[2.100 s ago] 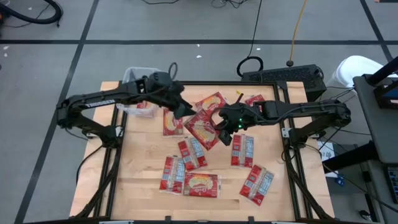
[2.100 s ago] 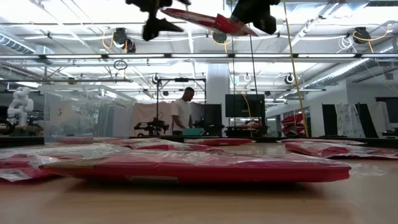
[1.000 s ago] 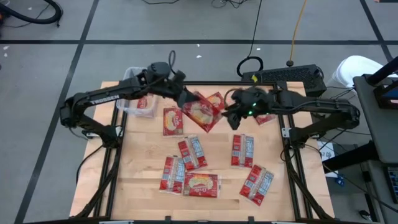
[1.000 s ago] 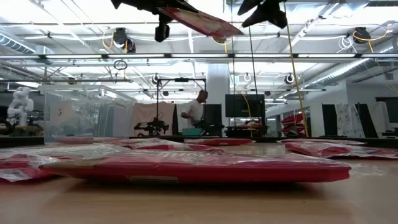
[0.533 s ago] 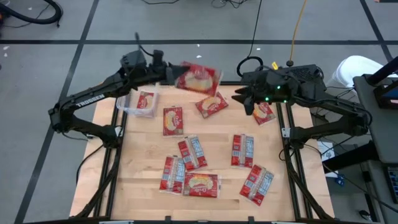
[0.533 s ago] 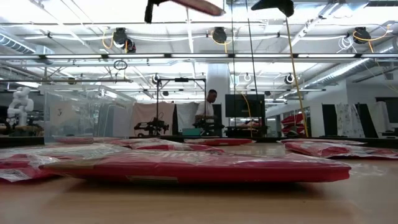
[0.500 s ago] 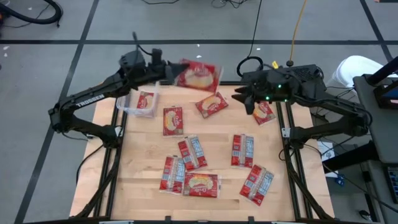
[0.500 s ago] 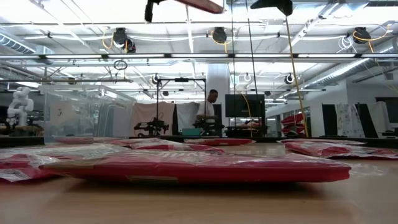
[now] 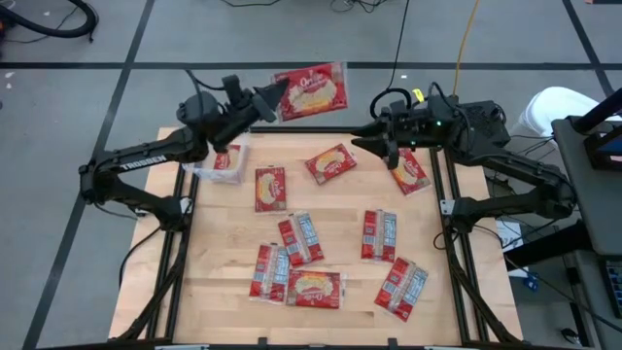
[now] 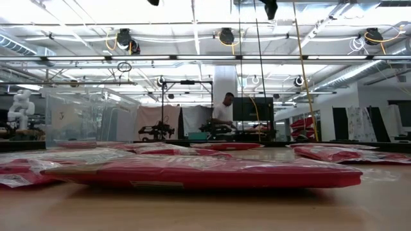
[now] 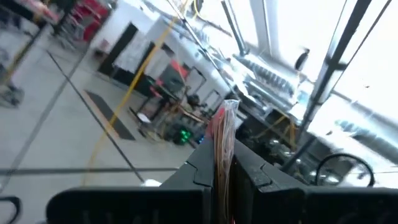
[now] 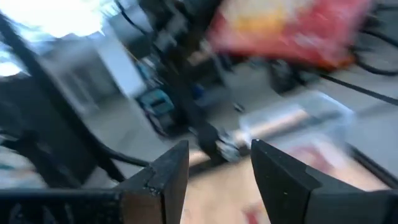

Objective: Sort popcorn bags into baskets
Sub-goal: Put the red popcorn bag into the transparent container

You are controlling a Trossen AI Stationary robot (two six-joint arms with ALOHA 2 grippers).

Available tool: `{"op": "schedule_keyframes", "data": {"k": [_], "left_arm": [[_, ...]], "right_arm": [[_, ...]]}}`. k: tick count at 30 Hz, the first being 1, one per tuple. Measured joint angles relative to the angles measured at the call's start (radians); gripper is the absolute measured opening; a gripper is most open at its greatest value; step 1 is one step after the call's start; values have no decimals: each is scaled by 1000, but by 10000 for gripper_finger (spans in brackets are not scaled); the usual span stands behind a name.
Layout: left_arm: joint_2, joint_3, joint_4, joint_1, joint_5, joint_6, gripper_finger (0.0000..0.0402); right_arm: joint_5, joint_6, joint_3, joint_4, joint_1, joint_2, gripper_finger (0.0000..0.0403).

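Your left gripper [image 9: 264,100] is squeezed tight on one popcorn bag [image 9: 310,91]. It holds the bag up in the air, past the far edge of the table [image 9: 224,292], with the popcorn picture facing up. In the left wrist view you see that bag edge-on [image 11: 222,146], pinched between the two dark fingers [image 11: 198,171].

The clear basket [image 9: 216,160] sits at the far left corner of the table, just beside the left arm. One red bag [image 9: 226,158] already lies inside it. In the low view the basket [image 10: 70,119] shows as a see-through box on the left.

Your right gripper [image 9: 364,142] is up over the far right part of the table. Its jaws stand apart with a clear gap between them, and nothing is in them. You can see the two fingers [image 12: 168,174] spread in the right wrist view, with the held bag [image 12: 292,28] blurry and far off beyond them.

The other bags lie flat on the table. One with a popcorn picture [image 9: 330,162] lies near the right gripper, and another [image 9: 409,173] lies by the right edge. One [image 9: 270,189] lies near the basket. The rest are spread over the near half, well apart from both grippers.
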Motion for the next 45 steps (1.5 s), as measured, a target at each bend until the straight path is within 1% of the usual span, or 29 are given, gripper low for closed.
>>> {"op": "schedule_keyframes", "data": {"k": [2,4,7,10,12,15,20,23,26,31,35,39,42,45], "left_arm": [[22,0,63,-39,-50,48,22],[35,0,100,-70,-88,92,22],[76,0,209,-110,-122,155,22],[125,0,313,-125,-136,206,22],[156,0,374,-132,-136,218,22],[205,0,450,-138,-135,221,22],[274,0,564,-149,-137,253,22],[300,0,605,-147,-138,245,26],[323,0,619,-149,-135,235,29],[320,0,644,-148,-118,243,22],[291,-2,667,-135,-111,289,28],[269,1,695,-108,-73,274,29],[273,0,692,-93,-31,227,22],[273,0,674,-83,0,170,24]], "right_arm": [[-45,73,-43,142,-7,5,167],[-55,170,-84,264,-12,11,167],[-69,310,-137,431,-24,31,167],[-69,409,-176,563,-35,48,167],[-69,449,-189,606,-43,63,167],[-55,462,-190,640,-51,78,167],[4,484,-190,660,-68,79,167],[36,484,-190,673,-69,79,167],[42,483,-190,689,-69,79,167],[41,489,-190,685,-69,79,167],[43,497,-190,682,-69,79,176],[119,507,-190,682,-66,84,197],[182,504,-190,682,-61,97,212],[228,496,-190,716,-53,113,219]]}}
